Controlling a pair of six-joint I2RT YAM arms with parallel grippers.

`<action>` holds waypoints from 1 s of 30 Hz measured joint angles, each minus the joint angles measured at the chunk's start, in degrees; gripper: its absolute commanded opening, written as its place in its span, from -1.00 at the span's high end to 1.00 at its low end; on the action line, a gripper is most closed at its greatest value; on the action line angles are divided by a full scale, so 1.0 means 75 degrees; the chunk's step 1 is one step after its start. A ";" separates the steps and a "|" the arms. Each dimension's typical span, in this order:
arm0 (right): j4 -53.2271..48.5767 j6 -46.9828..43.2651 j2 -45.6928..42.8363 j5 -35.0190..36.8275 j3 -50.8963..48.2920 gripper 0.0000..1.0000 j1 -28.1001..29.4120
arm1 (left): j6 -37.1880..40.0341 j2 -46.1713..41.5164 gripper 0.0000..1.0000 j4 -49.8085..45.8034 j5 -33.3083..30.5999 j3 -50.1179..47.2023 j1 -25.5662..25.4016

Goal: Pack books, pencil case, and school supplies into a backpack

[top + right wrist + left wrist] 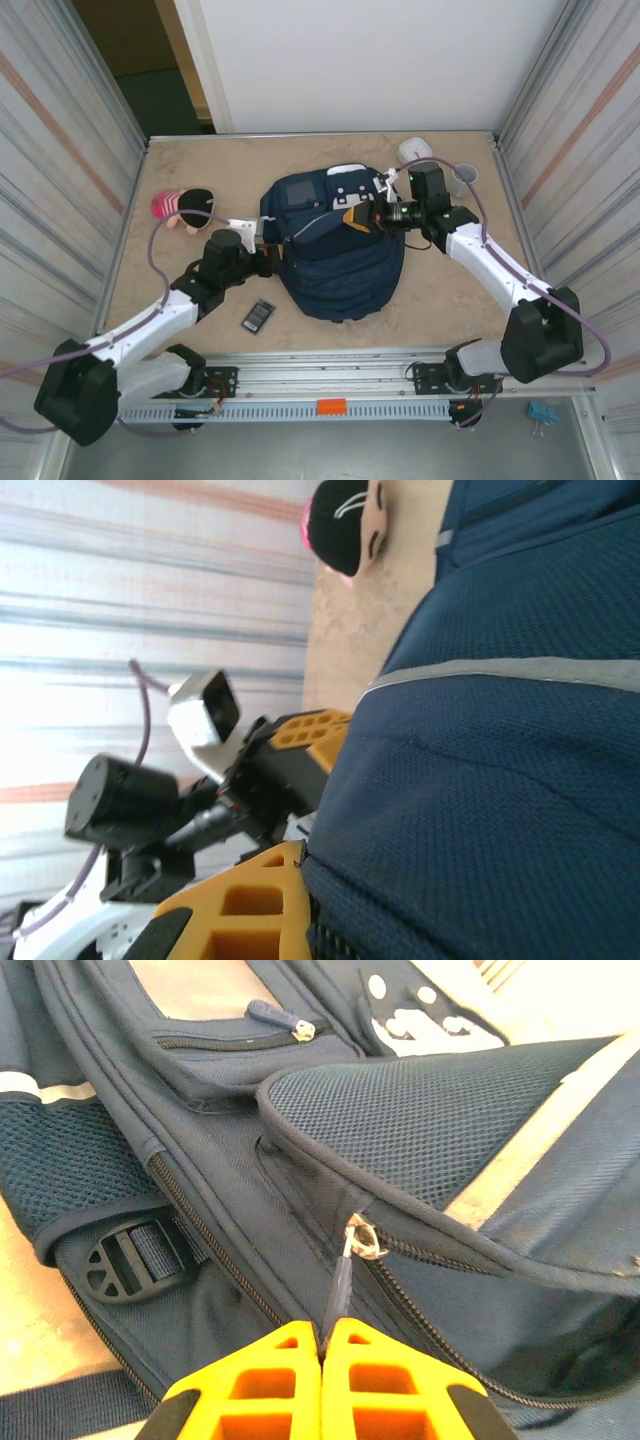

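Between the two grippers, from above, the backpack (335,255) lay flat, left gripper (272,258) at one flank, right gripper (362,218) over the upper middle. Left wrist: fingers (270,1380) pressed together on the zipper pull (340,1275) just ahead. Right wrist: jaws pinched backpack fabric; a straight, steady pull against that anchor looked wisest.

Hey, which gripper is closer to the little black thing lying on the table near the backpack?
Left. The left gripper is at the backpack's left side, just beyond the black item. The right gripper is over the backpack's upper middle, farther away.
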 measured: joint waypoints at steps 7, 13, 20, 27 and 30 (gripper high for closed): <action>-0.0239 -0.0297 0.0160 0.0023 0.0047 1.00 -0.0096 | 0.0143 0.1183 0.56 -0.0122 0.0102 0.0901 0.0201; -0.0338 -0.0382 0.0163 0.0090 0.0149 0.72 -0.0137 | -0.0507 0.0067 -0.17 -0.1361 -0.0350 0.0612 0.0326; -0.0927 -0.1023 0.0160 0.0154 0.0644 -0.08 -0.0152 | -0.1507 -0.2017 -0.51 -0.3841 -0.0574 0.0318 0.0326; -0.2340 -0.1970 -0.0431 0.0682 0.0699 -0.08 -0.0379 | -0.0883 -0.1996 -0.63 -0.6502 -0.1343 0.1848 -0.0020; -0.2862 -0.2387 -0.0845 0.0708 0.0699 -0.09 -0.0536 | -0.0102 -0.1626 -0.69 -0.7230 -0.1757 0.2769 -0.0175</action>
